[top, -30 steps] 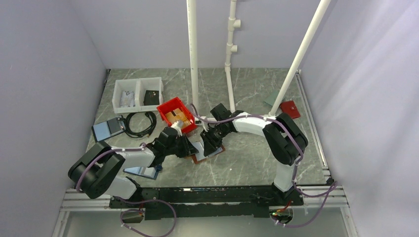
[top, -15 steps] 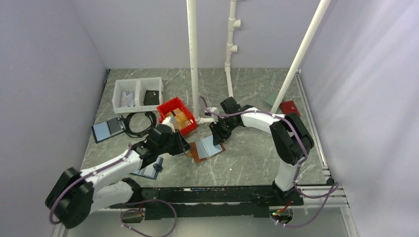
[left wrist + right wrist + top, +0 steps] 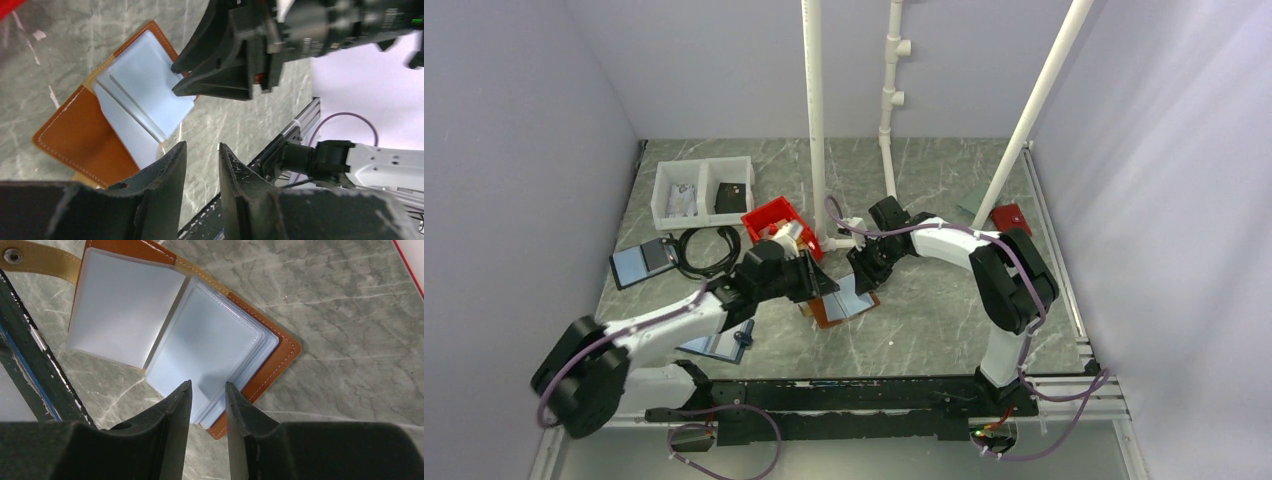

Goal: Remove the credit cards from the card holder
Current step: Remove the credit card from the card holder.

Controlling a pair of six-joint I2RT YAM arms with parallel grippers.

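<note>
The card holder [image 3: 837,306] lies open on the marble table, brown outside with pale blue plastic sleeves inside. In the left wrist view the card holder [image 3: 135,102] is ahead of my left gripper [image 3: 202,146], whose jaws stand close together with nothing between them. My right gripper [image 3: 180,77] touches the sleeve's far edge there. In the right wrist view my right gripper [image 3: 207,385] hovers over the near edge of the sleeves [image 3: 210,350], jaws close together and empty. From above, my left gripper [image 3: 817,282] and my right gripper [image 3: 864,272] flank the holder. No loose card shows.
A red bin [image 3: 776,222] sits just behind the left gripper, and a white two-part bin [image 3: 702,188] stands further back. A black cable [image 3: 709,250] and a blue-edged folder [image 3: 642,262] lie to the left, with another folder [image 3: 712,347] near the front. White pipes [image 3: 816,120] stand behind.
My left arm rose beside the holder. My right gripper moved back across the holder to its far edge and has stayed there.
</note>
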